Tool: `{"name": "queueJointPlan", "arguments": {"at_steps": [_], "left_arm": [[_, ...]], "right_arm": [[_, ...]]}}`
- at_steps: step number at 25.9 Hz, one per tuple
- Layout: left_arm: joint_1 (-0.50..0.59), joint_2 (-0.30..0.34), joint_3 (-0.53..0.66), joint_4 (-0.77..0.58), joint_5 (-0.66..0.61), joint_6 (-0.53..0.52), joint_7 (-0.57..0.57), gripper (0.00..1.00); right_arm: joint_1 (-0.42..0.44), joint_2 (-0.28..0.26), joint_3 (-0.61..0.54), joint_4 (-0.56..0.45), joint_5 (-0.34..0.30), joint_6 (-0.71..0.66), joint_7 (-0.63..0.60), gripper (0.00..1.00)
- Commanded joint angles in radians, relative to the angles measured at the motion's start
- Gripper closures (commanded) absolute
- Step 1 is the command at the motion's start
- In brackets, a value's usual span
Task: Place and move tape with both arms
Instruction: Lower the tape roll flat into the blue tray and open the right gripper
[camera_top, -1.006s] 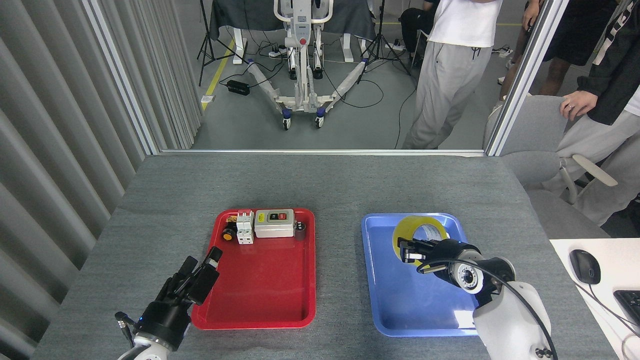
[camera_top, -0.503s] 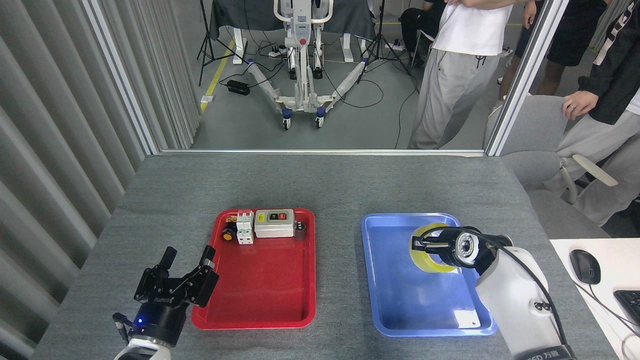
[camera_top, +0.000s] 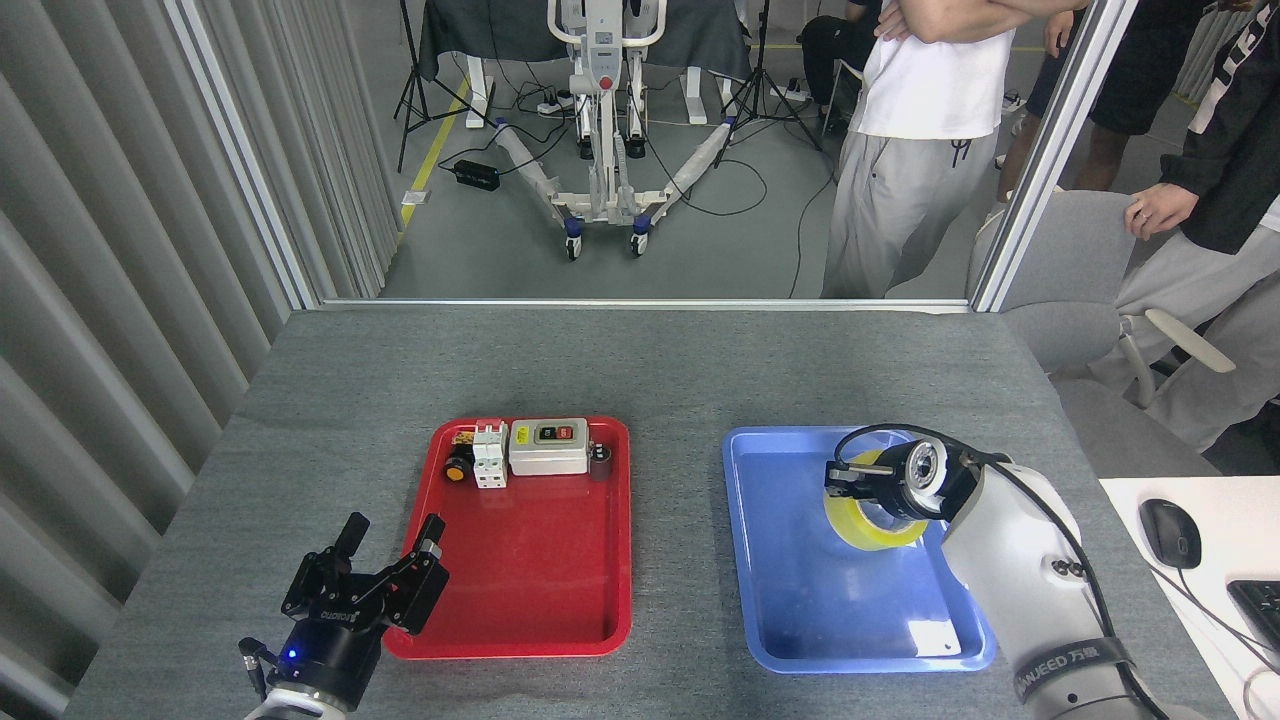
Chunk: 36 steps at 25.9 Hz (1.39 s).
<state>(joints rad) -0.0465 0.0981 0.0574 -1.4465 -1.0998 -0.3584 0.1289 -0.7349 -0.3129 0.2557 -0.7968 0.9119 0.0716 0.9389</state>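
Our right gripper (camera_top: 838, 480) pinches the yellow tape roll (camera_top: 868, 525) over the blue tray (camera_top: 790, 610); our left gripper's (camera_top: 388, 545) fingers are spread.

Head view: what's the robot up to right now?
The right gripper is at the yellow tape roll over the blue tray, apparently gripping it; the wrist hides the fingers. The left gripper is open and empty at the red tray's left edge. Electrical parts sit along that tray's far end.
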Motion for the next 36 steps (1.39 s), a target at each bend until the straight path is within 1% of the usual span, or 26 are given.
{"name": "queueJointPlan", "arguments": {"at_steps": [1, 5, 8, 12, 16, 23, 27, 30, 33, 36], "left_arm": [[0.0, 0.0, -0.001, 0.002, -0.003, -0.014, 0.0, 0.0], [0.007, 0.003, -0.001, -0.005, -0.014, -0.014, 0.002, 0.0], [0.007, 0.011, -0.001, -0.005, -0.015, -0.016, 0.002, 0.0], [0.007, 0.012, -0.001, -0.005, -0.015, -0.016, 0.002, 0.0], [0.005, 0.012, -0.001, -0.003, -0.015, -0.016, 0.002, 0.0], [0.004, 0.014, 0.001, 0.002, -0.018, -0.016, 0.006, 0.0], [0.005, 0.014, 0.001, 0.002, -0.018, -0.016, 0.008, 0.0], [0.005, 0.014, 0.001, 0.002, -0.02, -0.016, 0.008, 0.0], [0.005, 0.014, -0.001, 0.002, -0.02, -0.014, 0.008, 0.0], [0.005, 0.012, 0.001, 0.002, -0.021, -0.008, 0.008, 0.0]], "right_arm": [[0.0, 0.032, -0.003, 0.008, 0.001, -0.006, -0.006, 0.85], [0.005, 0.038, -0.001, 0.022, 0.004, -0.007, -0.014, 0.82], [0.011, 0.058, -0.003, 0.025, 0.007, -0.007, -0.029, 0.8], [0.025, 0.058, -0.004, 0.027, 0.012, -0.007, -0.035, 0.74], [0.026, 0.058, -0.004, 0.027, 0.012, -0.007, -0.049, 0.7], [0.034, 0.058, -0.006, 0.027, 0.013, -0.007, -0.051, 0.67], [0.034, 0.057, -0.009, 0.027, 0.013, -0.007, -0.054, 0.59], [0.032, 0.054, -0.009, 0.027, 0.013, -0.007, -0.08, 0.54], [0.034, 0.054, -0.01, 0.025, 0.012, -0.01, -0.089, 0.5], [0.037, 0.054, -0.012, 0.007, 0.007, -0.013, -0.108, 0.42]]}}
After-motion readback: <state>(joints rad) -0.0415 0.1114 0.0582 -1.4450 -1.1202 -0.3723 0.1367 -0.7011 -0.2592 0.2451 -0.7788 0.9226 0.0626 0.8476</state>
